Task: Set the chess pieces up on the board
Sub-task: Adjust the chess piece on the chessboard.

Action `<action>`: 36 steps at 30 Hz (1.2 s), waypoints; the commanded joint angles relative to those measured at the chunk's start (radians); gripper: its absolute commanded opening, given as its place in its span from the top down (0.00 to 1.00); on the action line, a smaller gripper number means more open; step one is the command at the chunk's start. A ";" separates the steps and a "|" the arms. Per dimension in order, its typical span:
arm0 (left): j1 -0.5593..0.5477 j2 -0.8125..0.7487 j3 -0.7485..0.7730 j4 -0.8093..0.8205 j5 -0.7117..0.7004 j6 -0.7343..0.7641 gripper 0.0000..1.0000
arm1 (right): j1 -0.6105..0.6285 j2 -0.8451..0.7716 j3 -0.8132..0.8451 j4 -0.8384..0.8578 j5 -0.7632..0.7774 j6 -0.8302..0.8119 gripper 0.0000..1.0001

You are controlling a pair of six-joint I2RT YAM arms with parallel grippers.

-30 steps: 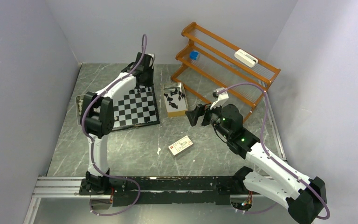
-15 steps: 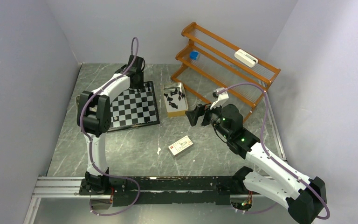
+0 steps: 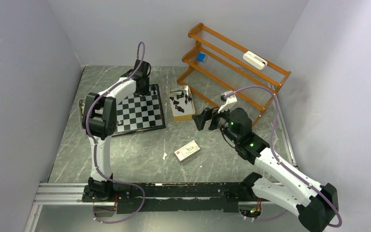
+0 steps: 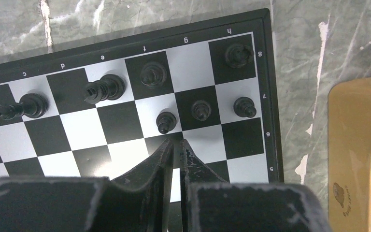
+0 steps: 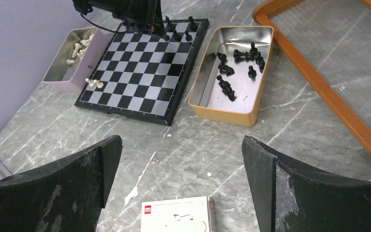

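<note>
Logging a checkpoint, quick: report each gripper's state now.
Left gripper: shut, nothing between its fingers, over the chessboard.
Right gripper: wide open, holding nothing.

Overhead from behind, left wrist close above board [image 4: 120,118], right wrist farther, board shared

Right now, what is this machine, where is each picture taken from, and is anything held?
Two robot arms bolted at the edge of a table. One picture looks down from above; the others come from a camera on each wrist. The left arm hangs over the chessboard, jaws nearly closed and empty, above black pieces standing there. The right arm has its jaws wide open, empty. Nearby: a tan tin of more black pieces, a pale tin of white pieces, a small box, a wooden rack.
</note>
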 commanded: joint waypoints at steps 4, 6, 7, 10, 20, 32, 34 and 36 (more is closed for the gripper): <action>0.018 0.033 0.037 0.024 0.022 0.007 0.85 | 0.002 -0.015 0.001 0.021 0.002 -0.006 0.00; 0.022 0.039 0.037 0.033 0.034 0.005 0.85 | 0.001 -0.014 0.002 0.023 0.002 -0.006 0.00; 0.022 0.043 0.037 0.037 0.041 0.007 0.85 | 0.001 -0.013 0.001 0.023 0.004 -0.005 0.00; 0.023 0.050 0.040 0.039 0.041 0.008 0.85 | 0.001 -0.012 0.002 0.021 0.006 -0.006 0.00; 0.022 0.047 0.035 0.027 0.019 0.002 0.85 | 0.001 -0.011 -0.005 0.026 0.008 -0.004 0.00; 0.022 -0.047 0.021 0.060 0.054 -0.006 0.80 | 0.002 -0.017 -0.005 0.024 0.008 -0.004 0.00; 0.022 -0.039 0.025 0.073 0.066 0.001 0.80 | 0.002 -0.018 -0.004 0.022 0.010 -0.005 0.00; 0.023 -0.018 0.047 0.066 0.068 0.004 0.80 | 0.001 -0.020 -0.005 0.022 0.009 -0.006 0.00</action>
